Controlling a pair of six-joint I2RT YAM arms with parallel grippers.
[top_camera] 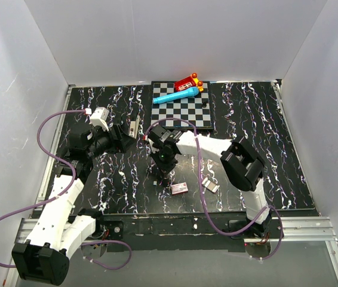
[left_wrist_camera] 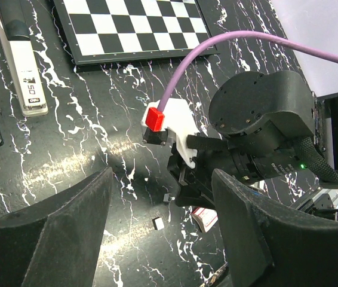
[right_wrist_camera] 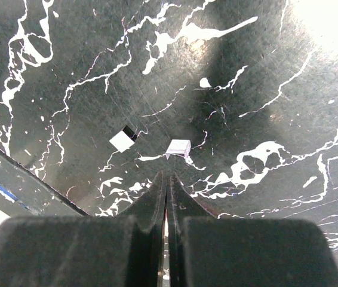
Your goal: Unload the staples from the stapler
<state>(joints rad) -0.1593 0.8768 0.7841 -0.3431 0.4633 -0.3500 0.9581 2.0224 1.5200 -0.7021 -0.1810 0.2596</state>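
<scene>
The left gripper (left_wrist_camera: pixel 162 179) has its two broad black fingers (left_wrist_camera: pixel 55 239) nearest the lens. They stand apart and hold nothing over the black, white-veined table (left_wrist_camera: pixel 85 149). At the upper left lies the small elongated stapler (left_wrist_camera: pixel 22 66), silvery-topped with a black end, beside the black-and-white checkerboard (left_wrist_camera: pixel 133 27). On the right, the right gripper (left_wrist_camera: pixel 184 186) points down at the table.

In the right wrist view, the right gripper (right_wrist_camera: pixel 166 179) has its fingers pressed together on nothing. A short, silvery, ridged strip of staples (right_wrist_camera: pixel 178 147) lies just ahead of the tips, with a tiny pale square bit (right_wrist_camera: pixel 121 141) to its left.

From above, the stapler (top_camera: pixel 134 127) lies just past the left gripper (top_camera: pixel 126 135). More staples (top_camera: pixel 209 185) lie near the front edge, beside a small white-and-red box (top_camera: pixel 180 188), right of the right gripper (top_camera: pixel 165 172).
</scene>
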